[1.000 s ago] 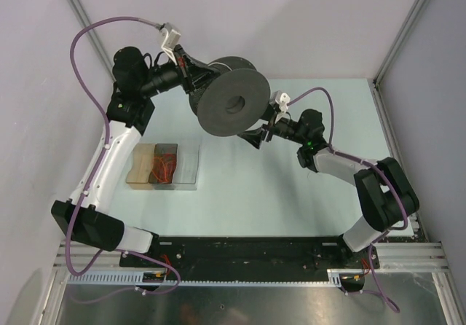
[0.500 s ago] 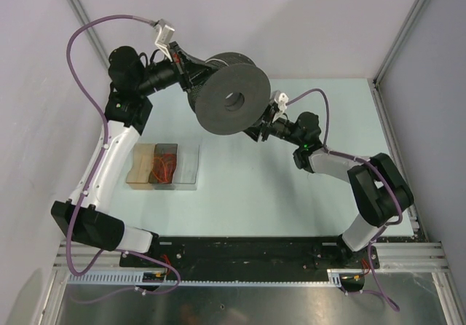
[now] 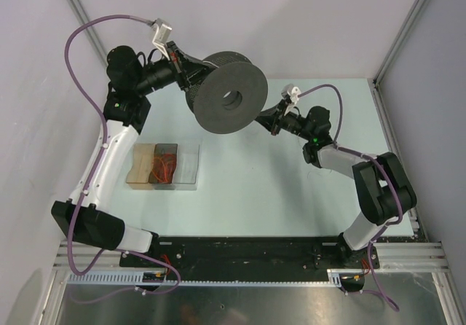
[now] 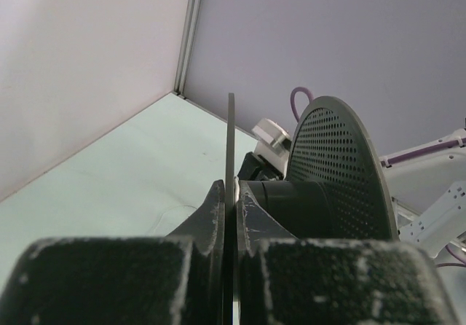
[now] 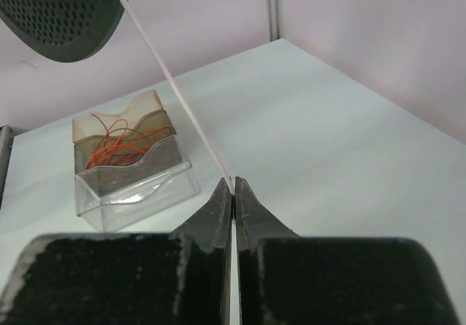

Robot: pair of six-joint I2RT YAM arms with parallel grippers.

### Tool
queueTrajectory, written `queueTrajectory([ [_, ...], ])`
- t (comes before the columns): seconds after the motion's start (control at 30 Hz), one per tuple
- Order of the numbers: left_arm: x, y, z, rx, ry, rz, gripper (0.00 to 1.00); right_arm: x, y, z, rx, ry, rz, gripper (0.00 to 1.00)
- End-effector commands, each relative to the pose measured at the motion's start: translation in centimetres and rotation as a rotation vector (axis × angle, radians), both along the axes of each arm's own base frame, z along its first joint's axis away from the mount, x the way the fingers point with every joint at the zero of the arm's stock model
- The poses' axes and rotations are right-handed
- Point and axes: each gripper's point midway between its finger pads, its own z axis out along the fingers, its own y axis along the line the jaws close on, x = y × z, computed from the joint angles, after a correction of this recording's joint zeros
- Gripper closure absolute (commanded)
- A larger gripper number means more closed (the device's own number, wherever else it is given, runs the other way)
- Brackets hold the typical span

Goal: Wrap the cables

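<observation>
Left end effector (image 4: 231, 230) is clamped on the thin edge of one flange of the black spool (image 3: 231, 100), holding it up off the tabletop (image 3: 291, 194) toward the far side. Right end effector (image 5: 233, 194) is closed on the white cable (image 5: 175, 92), pinched at the very fingertips; from there the strand runs straight and taut up toward the spool's perforated flange. I cannot tell from these views how much is wound on the hub. Risks, as I judge them: the pinch sits right at the tips, so a pull along the strand could slide it out. Too much tension could twist the spool in the left grip, which has only that narrow flange edge to bite on. If I lead the strand at a slant, it may ride over the flange rather than lay onto the hub, and slack would let loops fall off. The clear box (image 3: 164, 166) with orange wires (image 5: 116, 143) sits well apart from the work.
</observation>
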Motion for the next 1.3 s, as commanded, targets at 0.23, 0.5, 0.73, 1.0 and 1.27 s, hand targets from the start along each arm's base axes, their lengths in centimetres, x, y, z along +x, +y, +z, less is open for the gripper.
queueTrajectory([
  [0.23, -1.2, 1.0, 4.1, -0.047, -0.140, 0.017, 1.00, 1.9, -3.7, 0.5, -0.057, 0.006, -0.078, 1.00],
  [0.5, 1.1, 1.5, 5.5, -0.170, -0.055, 0.132, 1.00, 0.8, -2.0, 1.4, -0.064, -0.054, -0.047, 1.00],
  [0.73, 6.4, 4.0, 4.7, -0.277, 0.046, 0.471, 1.00, -2.4, 0.8, 3.1, -0.157, -0.169, -0.015, 1.00],
  [1.0, 9.8, 4.7, 1.4, -0.308, 0.171, 0.599, 1.00, -4.9, 1.9, 5.2, -0.178, -0.212, 0.031, 0.99],
  [1.27, 5.9, 2.5, 8.3, -0.386, 0.048, 0.345, 1.00, -3.7, 2.4, 4.5, -0.137, -0.239, 0.076, 0.58],
])
